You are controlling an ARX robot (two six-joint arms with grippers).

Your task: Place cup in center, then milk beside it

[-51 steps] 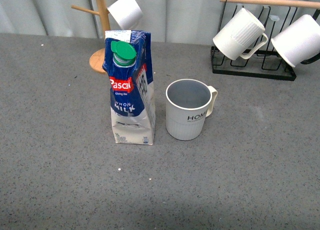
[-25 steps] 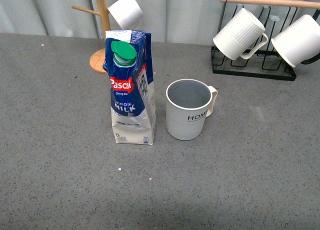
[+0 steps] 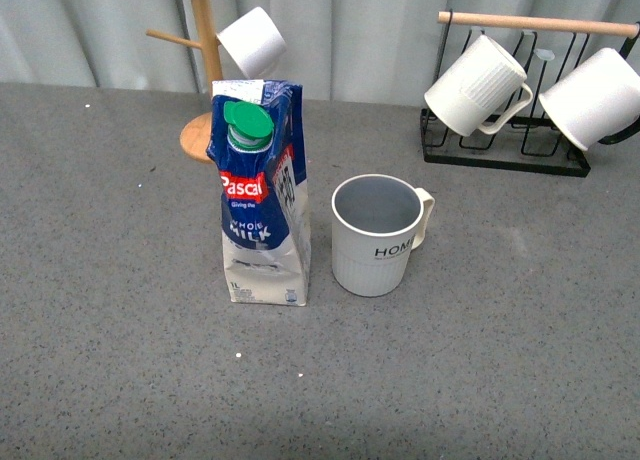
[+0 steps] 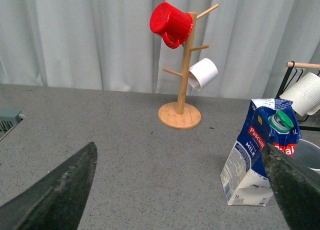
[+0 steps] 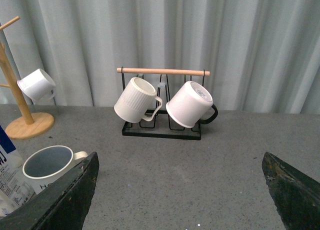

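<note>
- Left gripper (image 4: 177, 190): spread wide, holding nothing.
- Right gripper (image 5: 180, 190): likewise wide, empty.
- Cup (image 3: 376, 234): upright mid-table (image 3: 520, 310), handle toward the right.
- Milk (image 3: 258, 192): upright just beside cup, on its left, apart.

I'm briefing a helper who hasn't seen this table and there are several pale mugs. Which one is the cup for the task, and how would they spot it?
Start at the tall blue and white "Pascal" milk carton with the green cap standing mid-table. The off-white mug stands upright just beside it, apart from it, on the grey tabletop. Unlike the white mugs hanging on the black wire rack and wooden mug tree, it reads "HOME".
</note>
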